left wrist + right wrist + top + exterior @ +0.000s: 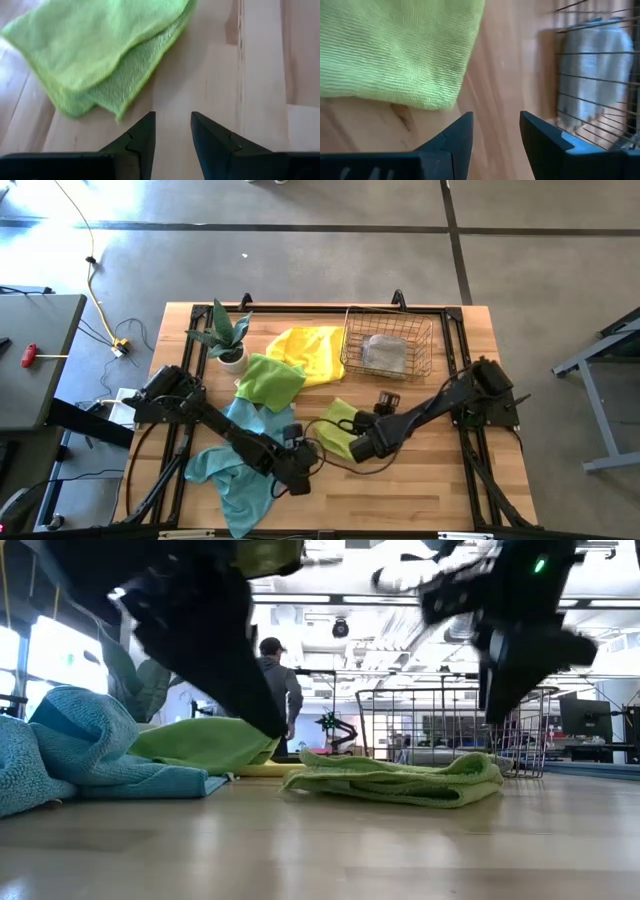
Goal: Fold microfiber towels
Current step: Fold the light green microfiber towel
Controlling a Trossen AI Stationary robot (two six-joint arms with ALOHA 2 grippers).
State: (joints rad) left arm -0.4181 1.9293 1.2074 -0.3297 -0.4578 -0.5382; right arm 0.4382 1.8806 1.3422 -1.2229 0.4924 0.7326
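Lime-green microfibre, folded into a compact pad (pixel 340 418), is seen lying on the pale wooden surface (pixel 420 480) between the two arms, apparently set down as a finished fold. The left gripper (pixel 298 472) is held low just beside it, its jaws spread with nothing between them; bare wood shows in the gap in the left wrist view. The right gripper (pixel 357 442) is likewise kept close over the pad's other side, its jaws parted and empty, pointed down toward the pad and not the wire mesh basket (pixel 387 352), where a grey folded cloth (pixel 385 352) is already stowed. That heading is judged to suit further handling of the pad.

Unfolded cloths are left in a loose pile on the left half of the surface, evidently as stock: a teal-blue one (pixel 232 455) draped under the left arm, a second lime-green one (pixel 270 380) and a yellow one (pixel 310 350). A small potted plant (pixel 230 340) is kept at the back edge, clear of the work.
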